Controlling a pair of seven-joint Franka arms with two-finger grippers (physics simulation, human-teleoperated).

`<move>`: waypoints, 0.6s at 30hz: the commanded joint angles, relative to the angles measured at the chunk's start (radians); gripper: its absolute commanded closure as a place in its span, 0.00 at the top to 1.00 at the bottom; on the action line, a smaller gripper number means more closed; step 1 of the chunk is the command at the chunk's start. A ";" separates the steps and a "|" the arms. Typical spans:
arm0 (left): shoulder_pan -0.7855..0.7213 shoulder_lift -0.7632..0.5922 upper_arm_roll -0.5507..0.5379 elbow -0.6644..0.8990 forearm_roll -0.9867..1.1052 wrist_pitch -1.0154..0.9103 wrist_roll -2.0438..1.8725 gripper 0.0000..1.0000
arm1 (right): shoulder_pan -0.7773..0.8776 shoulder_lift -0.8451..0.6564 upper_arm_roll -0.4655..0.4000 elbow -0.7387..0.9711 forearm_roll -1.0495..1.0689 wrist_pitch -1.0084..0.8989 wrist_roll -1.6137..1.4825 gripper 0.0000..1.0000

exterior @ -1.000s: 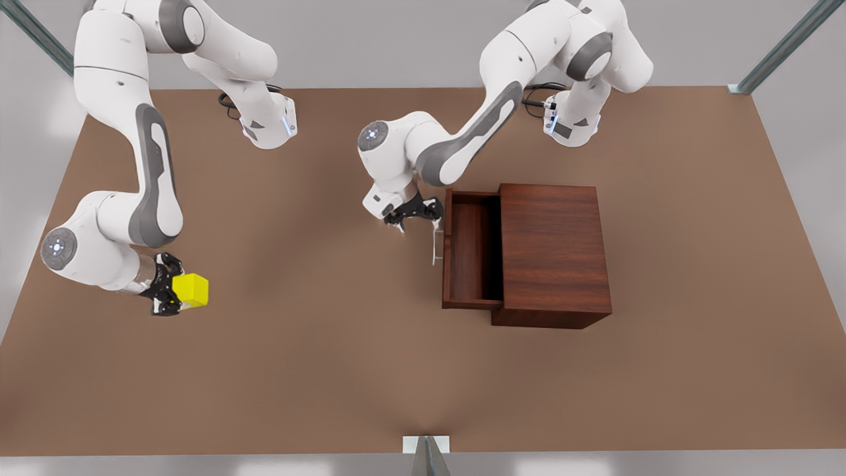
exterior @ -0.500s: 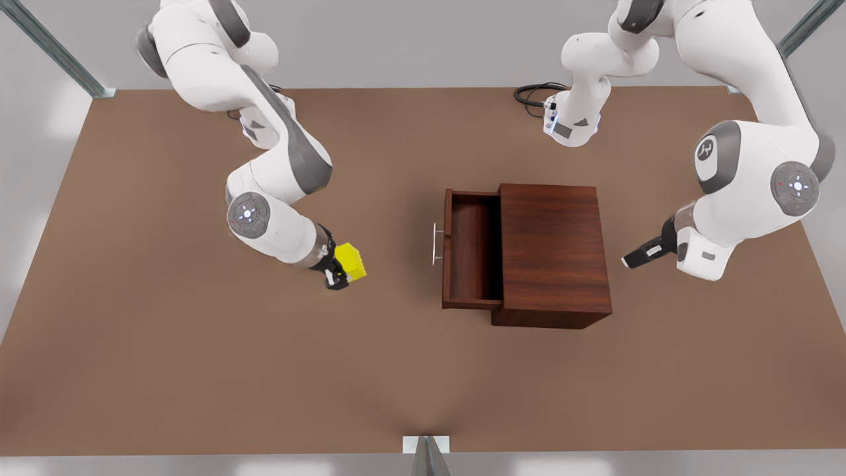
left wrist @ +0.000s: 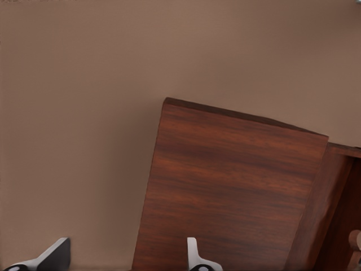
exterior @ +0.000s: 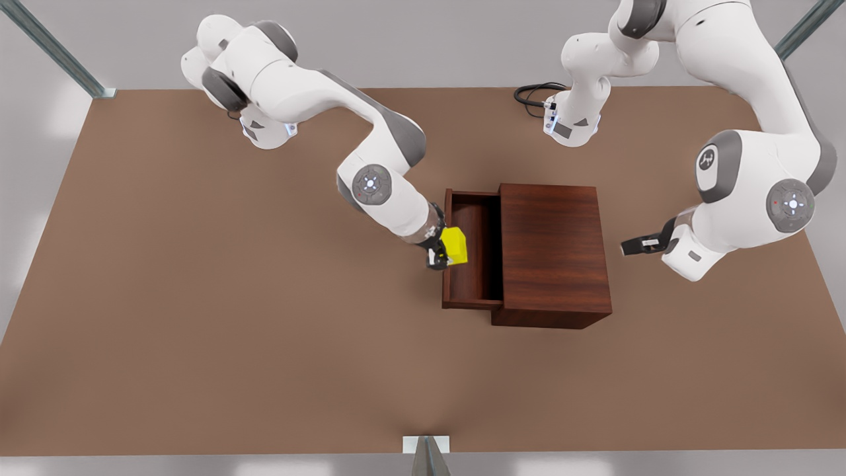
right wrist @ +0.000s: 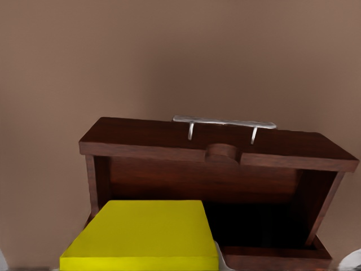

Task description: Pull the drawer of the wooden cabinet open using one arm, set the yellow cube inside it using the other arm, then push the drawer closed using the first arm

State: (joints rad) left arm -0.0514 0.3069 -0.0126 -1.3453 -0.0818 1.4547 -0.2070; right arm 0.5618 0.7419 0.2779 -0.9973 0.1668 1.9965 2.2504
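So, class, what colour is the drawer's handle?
Silver; the handle shows best in the right wrist view.

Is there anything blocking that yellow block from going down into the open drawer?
Nothing visible does. The right hand holds the yellow cube over the front edge of the drawer, which is pulled out of the wooden cabinet and looks empty inside. The left hand waits open beyond the cabinet's far side.
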 commanded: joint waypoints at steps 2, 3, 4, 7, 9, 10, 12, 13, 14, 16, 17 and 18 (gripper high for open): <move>0.001 0.000 0.000 -0.005 -0.003 0.007 0.212 0.75 | 0.049 0.056 -0.012 0.060 0.000 0.064 0.564 0.69; 0.005 0.000 0.002 -0.005 -0.009 0.009 0.166 0.08 | 0.069 0.068 -0.038 0.060 0.000 0.084 0.563 0.69; 0.005 0.000 0.002 -0.005 -0.009 0.007 0.159 0.00 | 0.084 0.085 -0.052 0.060 -0.001 0.084 0.561 0.69; -0.005 0.000 -0.006 -0.003 -0.039 0.004 -0.174 0.00 | 0.142 0.131 -0.108 0.075 -0.003 0.087 0.560 0.69; -0.002 0.000 -0.006 -0.005 -0.064 0.006 -0.313 0.00 | 0.159 0.149 -0.129 0.075 -0.004 0.099 0.561 0.69; -0.005 0.001 -0.006 -0.005 -0.064 0.006 -0.454 0.00 | 0.167 0.159 -0.132 0.085 -0.004 0.099 0.561 0.69; -0.015 0.001 -0.007 -0.005 -0.079 0.009 -0.649 0.00 | 0.179 0.178 -0.140 0.112 -0.004 0.099 0.561 0.69; -0.039 0.004 -0.009 -0.003 -0.082 0.010 -0.779 0.00 | 0.179 0.180 -0.140 0.118 -0.004 0.099 0.561 0.69; -0.073 0.012 -0.009 -0.005 -0.087 0.042 -0.882 0.00 | 0.179 0.180 -0.140 0.118 -0.004 0.099 0.561 0.69; -0.120 0.027 -0.009 -0.009 -0.099 0.053 -0.989 0.00 | 0.181 0.180 -0.138 0.118 -0.004 0.099 0.555 1.00; -0.128 0.035 -0.009 -0.009 -0.105 0.053 -1.011 0.00 | 0.179 0.180 -0.143 0.118 -0.004 0.097 0.554 1.00; -0.151 0.037 -0.010 -0.008 -0.105 0.055 -1.060 0.00 | 0.179 0.180 -0.144 0.118 -0.004 0.097 0.554 1.00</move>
State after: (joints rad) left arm -0.1901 0.3420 -0.0220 -1.3535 -0.1748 1.4894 -0.5623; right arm 0.7411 0.9237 0.1341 -0.8800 0.1633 2.0895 2.6062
